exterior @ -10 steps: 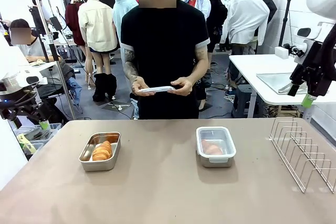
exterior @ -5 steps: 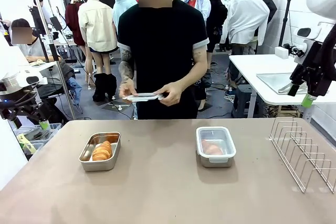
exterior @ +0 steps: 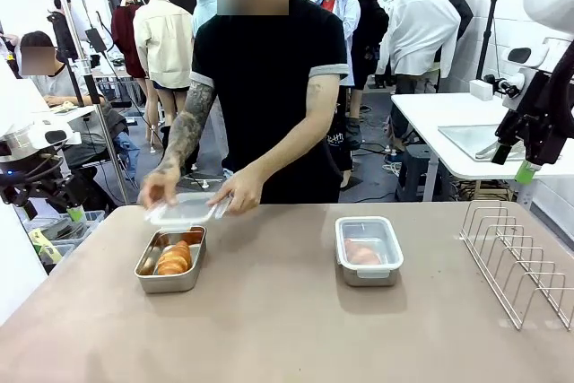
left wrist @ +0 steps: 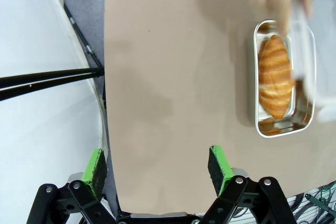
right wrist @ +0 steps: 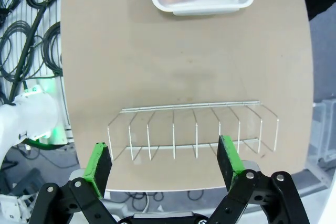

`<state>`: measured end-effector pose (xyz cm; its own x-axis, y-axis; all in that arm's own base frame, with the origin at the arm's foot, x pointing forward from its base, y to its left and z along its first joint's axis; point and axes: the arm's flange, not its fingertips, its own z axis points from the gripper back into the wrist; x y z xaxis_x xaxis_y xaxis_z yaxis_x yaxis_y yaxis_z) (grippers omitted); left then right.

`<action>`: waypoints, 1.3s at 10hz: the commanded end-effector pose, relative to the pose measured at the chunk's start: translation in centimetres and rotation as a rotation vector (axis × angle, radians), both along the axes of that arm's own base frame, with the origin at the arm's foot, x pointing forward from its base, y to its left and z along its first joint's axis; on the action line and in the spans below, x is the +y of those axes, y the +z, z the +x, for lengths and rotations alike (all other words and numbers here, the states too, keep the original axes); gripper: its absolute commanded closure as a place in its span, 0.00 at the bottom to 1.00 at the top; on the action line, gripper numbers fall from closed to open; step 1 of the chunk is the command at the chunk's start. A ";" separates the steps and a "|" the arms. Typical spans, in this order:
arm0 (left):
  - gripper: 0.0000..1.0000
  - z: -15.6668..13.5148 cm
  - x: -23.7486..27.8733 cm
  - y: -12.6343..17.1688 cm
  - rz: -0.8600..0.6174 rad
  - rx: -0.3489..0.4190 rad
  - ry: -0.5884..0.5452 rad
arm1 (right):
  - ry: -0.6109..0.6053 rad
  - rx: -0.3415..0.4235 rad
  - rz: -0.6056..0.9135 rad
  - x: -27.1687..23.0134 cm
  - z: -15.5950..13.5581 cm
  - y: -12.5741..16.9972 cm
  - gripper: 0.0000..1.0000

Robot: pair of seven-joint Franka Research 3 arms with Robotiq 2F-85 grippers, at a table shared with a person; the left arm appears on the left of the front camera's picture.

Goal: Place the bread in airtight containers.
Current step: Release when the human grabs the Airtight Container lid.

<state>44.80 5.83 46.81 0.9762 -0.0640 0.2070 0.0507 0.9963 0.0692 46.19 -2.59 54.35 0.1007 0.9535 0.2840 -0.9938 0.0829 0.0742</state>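
person's hands (exterior: 202, 196) brought the clear lid (exterior: 184, 211) down over the open container (exterior: 170, 260); lid looks blurry, both end effectors (left wrist: 157, 169) (right wrist: 165, 161) spread apart

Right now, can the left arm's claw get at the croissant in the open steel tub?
Probably not cleanly: the person's hands hold a clear lid just over the open steel tub with the croissant, while the open left claw hangs back near the table edge.
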 end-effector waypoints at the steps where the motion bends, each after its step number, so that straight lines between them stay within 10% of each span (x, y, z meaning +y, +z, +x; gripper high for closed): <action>1: 0.00 -0.2 0.2 0.0 0.009 -0.001 0.003 | -0.017 -0.002 -0.004 0.2 -0.1 0.1 0.00; 13: 0.00 -0.2 0.2 0.0 0.009 -0.001 0.003 | -0.017 -0.002 -0.004 0.2 -0.1 0.1 0.00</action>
